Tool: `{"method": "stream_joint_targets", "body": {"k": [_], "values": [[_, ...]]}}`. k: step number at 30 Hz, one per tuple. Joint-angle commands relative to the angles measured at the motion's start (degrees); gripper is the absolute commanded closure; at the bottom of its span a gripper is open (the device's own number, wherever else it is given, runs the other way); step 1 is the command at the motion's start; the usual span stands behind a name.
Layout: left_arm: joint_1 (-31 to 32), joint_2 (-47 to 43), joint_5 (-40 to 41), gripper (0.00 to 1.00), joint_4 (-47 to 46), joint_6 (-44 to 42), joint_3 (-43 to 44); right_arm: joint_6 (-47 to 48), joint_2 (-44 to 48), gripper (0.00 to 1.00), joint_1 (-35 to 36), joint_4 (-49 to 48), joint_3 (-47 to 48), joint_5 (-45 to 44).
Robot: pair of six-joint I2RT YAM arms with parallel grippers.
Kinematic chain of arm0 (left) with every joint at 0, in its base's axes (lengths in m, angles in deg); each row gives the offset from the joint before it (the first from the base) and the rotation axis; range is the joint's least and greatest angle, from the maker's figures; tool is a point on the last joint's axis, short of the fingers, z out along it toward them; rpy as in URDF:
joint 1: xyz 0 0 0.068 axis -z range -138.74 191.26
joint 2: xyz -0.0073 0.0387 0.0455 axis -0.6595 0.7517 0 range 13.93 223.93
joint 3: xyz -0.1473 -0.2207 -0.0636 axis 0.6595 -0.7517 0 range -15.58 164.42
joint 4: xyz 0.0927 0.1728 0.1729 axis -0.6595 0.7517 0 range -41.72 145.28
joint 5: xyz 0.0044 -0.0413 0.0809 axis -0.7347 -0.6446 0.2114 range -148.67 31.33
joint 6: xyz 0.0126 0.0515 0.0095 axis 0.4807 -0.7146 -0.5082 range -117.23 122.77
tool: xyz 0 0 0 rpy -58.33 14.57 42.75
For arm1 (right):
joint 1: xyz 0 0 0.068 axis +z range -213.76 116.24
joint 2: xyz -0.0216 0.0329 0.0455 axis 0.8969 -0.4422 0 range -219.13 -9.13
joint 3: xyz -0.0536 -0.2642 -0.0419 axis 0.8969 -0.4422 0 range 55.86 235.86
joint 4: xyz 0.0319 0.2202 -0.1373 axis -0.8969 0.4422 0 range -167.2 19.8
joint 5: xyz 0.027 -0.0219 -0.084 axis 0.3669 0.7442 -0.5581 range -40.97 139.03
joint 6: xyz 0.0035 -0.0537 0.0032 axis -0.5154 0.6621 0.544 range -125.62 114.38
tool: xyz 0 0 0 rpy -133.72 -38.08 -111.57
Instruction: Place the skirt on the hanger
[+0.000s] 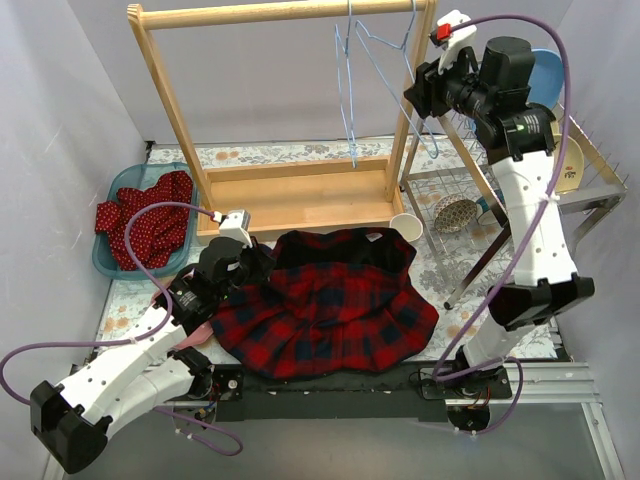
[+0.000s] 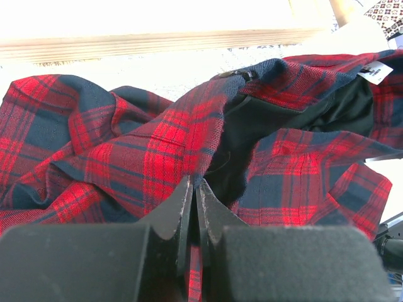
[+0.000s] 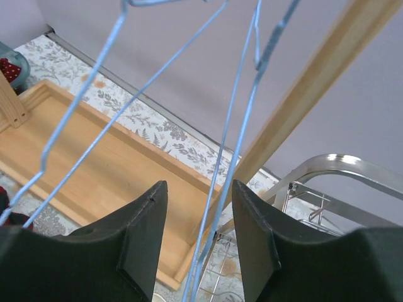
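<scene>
The red and navy plaid skirt (image 1: 330, 300) lies crumpled on the table in front of the wooden rack, its black lining (image 2: 264, 119) showing at the waistband. My left gripper (image 1: 262, 262) is low at the skirt's left edge. In the left wrist view it (image 2: 195, 185) is shut on a fold of the plaid cloth (image 2: 157, 145). The blue wire hanger (image 1: 375, 60) hangs from the rack's top rail. My right gripper (image 1: 420, 95) is raised beside it. Its fingers stand open (image 3: 200, 195), with the hanger's wires (image 3: 236, 145) running between them and apart from both pads.
The wooden rack (image 1: 290, 190) has a tray base and a right post (image 3: 315, 82) close behind the hanger. A blue basin (image 1: 118, 262) with red dotted cloth sits at the left. A wire dish rack (image 1: 440, 185) with a bowl, a white cup (image 1: 405, 226) and a blue plate (image 1: 545, 75) stand on the right.
</scene>
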Motion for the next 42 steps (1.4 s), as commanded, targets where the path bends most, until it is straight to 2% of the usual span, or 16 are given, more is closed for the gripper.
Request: {"method": "stream_joint_targets", "body": {"k": [1,6,10,22,24,28,33,36,39,40,42], "values": [[-0.2,-1.0,-0.3,1.00,-1.1,-0.9,-0.3,-4.3,-2.9,0.48,-1.9,-3.7,3.9,0.4],[-0.2,-0.4,-0.2,1.00,-1.1,-1.0,-0.2,-5.1,-5.8,0.54,-2.3,-4.6,4.4,1.4],[-0.2,-0.1,0.0,1.00,-1.0,-1.1,-0.2,-6.1,-7.2,0.67,-2.5,-4.1,4.3,3.8],[-0.3,0.4,-0.3,1.00,-1.1,-1.5,0.0,-8.1,-8.5,0.85,-2.5,-4.5,3.2,5.8],[-0.3,0.3,-0.4,1.00,-1.1,-1.4,-0.1,-8.2,-9.2,0.85,-2.6,-4.6,4.1,5.4],[-0.3,0.1,-0.2,1.00,-1.1,-1.4,-0.1,-8.2,-10.4,0.72,-2.6,-4.9,5.3,5.2],[-0.3,0.1,-0.1,1.00,-1.1,-1.3,-0.2,-8.2,-11.2,0.69,-2.5,-5.1,5.9,5.7],[-0.3,0.0,0.0,1.00,-1.1,-1.3,-0.2,-8.4,-11.6,0.73,-2.5,-5.3,6.1,6.5],[-0.3,0.0,0.0,1.00,-1.1,-1.4,-0.2,-8.5,-11.7,0.88,-2.6,-5.2,6.3,7.2],[-0.3,0.0,0.0,1.00,-1.1,-1.3,-0.2,-8.4,-11.6,0.98,-2.6,-5.2,6.6,7.2],[-0.3,0.0,0.0,1.00,-1.1,-1.4,-0.2,-8.2,-11.5,0.99,-2.5,-5.0,6.9,7.2]]}}
